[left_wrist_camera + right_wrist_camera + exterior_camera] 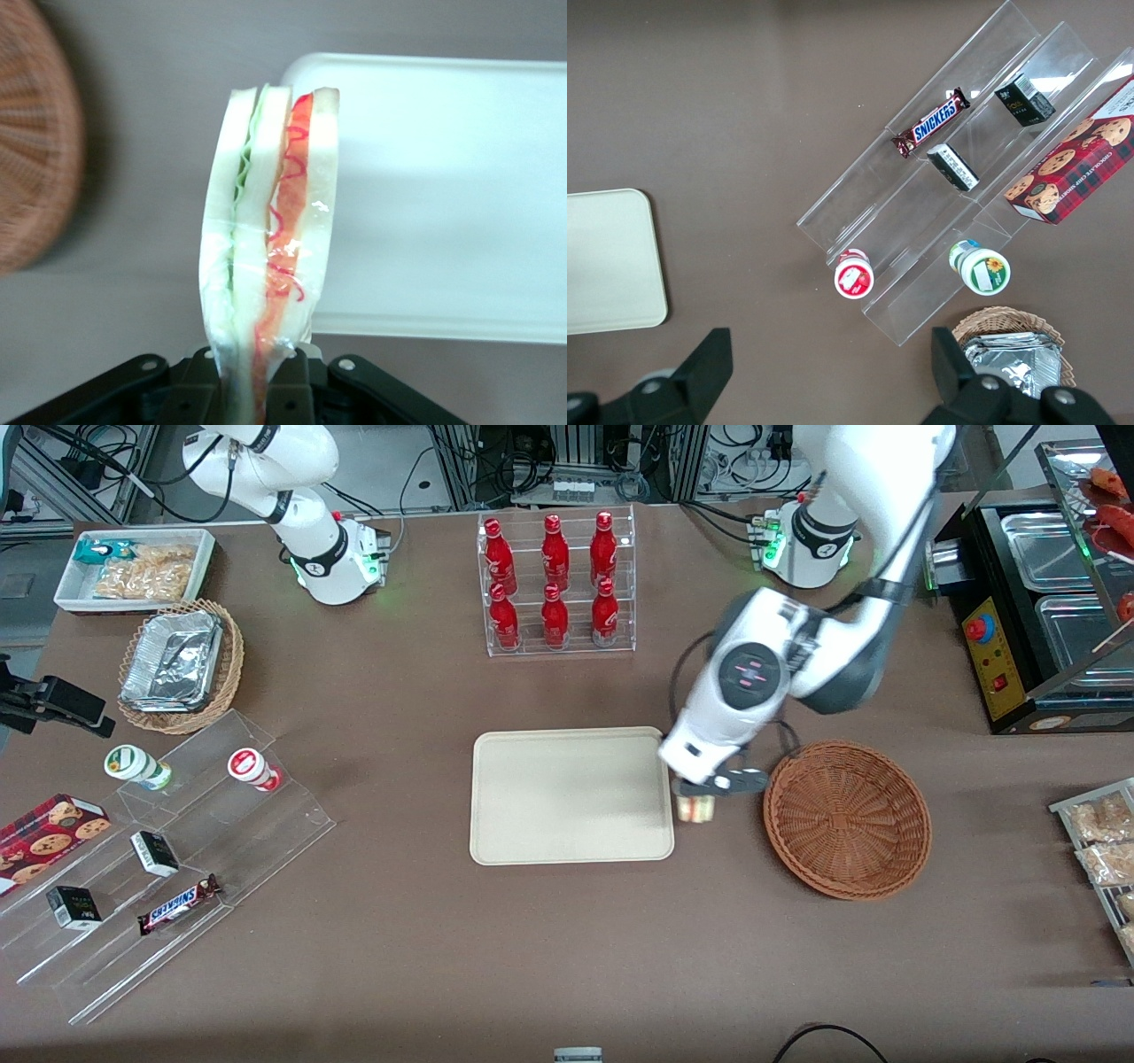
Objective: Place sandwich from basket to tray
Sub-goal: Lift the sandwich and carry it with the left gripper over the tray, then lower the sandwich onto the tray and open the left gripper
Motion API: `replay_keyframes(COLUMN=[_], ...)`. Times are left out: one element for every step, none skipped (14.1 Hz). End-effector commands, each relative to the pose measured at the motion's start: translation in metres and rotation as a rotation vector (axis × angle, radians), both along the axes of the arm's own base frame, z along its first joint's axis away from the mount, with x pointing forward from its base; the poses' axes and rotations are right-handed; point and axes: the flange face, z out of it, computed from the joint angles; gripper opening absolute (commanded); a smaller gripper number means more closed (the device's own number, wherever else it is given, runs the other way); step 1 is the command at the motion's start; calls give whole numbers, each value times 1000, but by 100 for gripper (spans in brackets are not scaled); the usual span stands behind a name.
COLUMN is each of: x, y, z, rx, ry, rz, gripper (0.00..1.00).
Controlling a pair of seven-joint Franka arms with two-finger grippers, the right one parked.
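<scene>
Wrist view: sandwich [266, 230] between gripper [257, 390] jaws

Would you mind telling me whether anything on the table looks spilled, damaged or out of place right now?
Nothing stands out. The gripper holds the plastic-wrapped triangular white-bread sandwich intact between the round reddish-brown wicker basket and the flat cream rectangular tray.

the word "snickers" reads in white-and-blue lettering on the brown candy bar [931, 128] lying on the clear acrylic step shelf [983, 159]; the same word shows on it in the front view. the red plaid cookie box [1075, 164] carries a small line reading "chocolate chip cookies".
</scene>
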Motion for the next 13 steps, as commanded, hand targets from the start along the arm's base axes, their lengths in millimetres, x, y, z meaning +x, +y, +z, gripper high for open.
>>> replay_keyframes(x=[17,20,15,15,15,16,20,23,19,19,17,17,16], y=[-49,-62,-76,-87,-101,-110,-114,-117,-122,-122,-124,-124,-124], z=[-25,-32,-39,-48,-58,-70,-77,-81,-89,-93,-98,-100,-102], rx=[-9,-18,-20,-24,-26,-21,-24,-26,-22,-19,-16,-15,-13], ry=[8,8,12,14,14,16,14,13,20,22,27,29,31], rz=[28,24,15,8,16,31,45,49,42,42,41,41,39], gripper=[15,15,15,15,16,17,17,17,18,21,27,38,51])
